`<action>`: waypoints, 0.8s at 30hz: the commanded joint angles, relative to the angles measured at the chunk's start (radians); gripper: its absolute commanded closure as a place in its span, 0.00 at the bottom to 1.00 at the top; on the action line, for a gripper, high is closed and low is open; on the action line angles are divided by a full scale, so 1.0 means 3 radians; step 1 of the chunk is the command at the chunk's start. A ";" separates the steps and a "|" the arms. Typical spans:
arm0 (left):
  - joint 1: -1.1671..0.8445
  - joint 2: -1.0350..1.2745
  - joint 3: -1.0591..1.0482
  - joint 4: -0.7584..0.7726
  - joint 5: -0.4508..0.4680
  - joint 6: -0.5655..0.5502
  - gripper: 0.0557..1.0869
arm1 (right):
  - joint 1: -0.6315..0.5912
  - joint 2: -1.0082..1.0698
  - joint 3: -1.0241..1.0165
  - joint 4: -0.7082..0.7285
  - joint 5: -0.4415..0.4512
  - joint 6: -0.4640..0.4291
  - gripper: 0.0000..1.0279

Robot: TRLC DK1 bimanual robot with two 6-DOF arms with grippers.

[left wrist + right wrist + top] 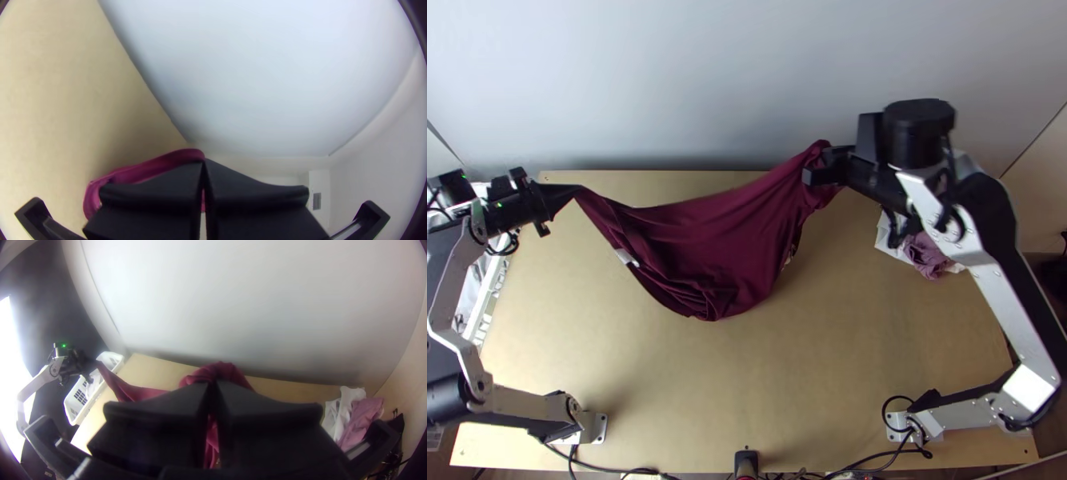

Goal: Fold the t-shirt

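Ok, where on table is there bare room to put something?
Bare wood on the table lies between the t-shirt and the cables at the near edge. The far right side is crowded with bunched cloths.

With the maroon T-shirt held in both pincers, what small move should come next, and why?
Probably ease the left pincer and right pincer slightly apart: the maroon T-shirt hangs between them, its upper edge sagging and its lower part creased, so gentle tension might smooth it.

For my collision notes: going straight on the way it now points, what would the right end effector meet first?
Beyond the t-shirt it holds, the right end effector would probably meet the pale wall behind the table first, though depth is unclear.
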State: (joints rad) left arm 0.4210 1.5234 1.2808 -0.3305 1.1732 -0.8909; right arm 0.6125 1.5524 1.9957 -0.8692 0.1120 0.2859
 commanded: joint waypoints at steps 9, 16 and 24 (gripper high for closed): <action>-0.0207 0.0506 -0.0598 -0.0841 -0.0311 0.1594 0.88 | 0.0111 0.0445 0.0072 0.0008 -0.0010 0.0024 0.97; -0.0309 0.0864 -0.0567 -0.1087 -0.0495 0.1973 0.88 | 0.0147 0.0542 0.0015 0.0008 -0.0010 0.0024 0.97; -0.0237 0.0899 -0.0506 -0.1097 -0.0556 0.2075 0.14 | 0.0183 0.0557 0.0031 0.0029 -0.0010 0.0018 0.97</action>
State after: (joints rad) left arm 0.3412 1.7794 1.1217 -0.6357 1.0183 -0.3187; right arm 0.6594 1.7092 2.0018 -0.8650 0.1085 0.2932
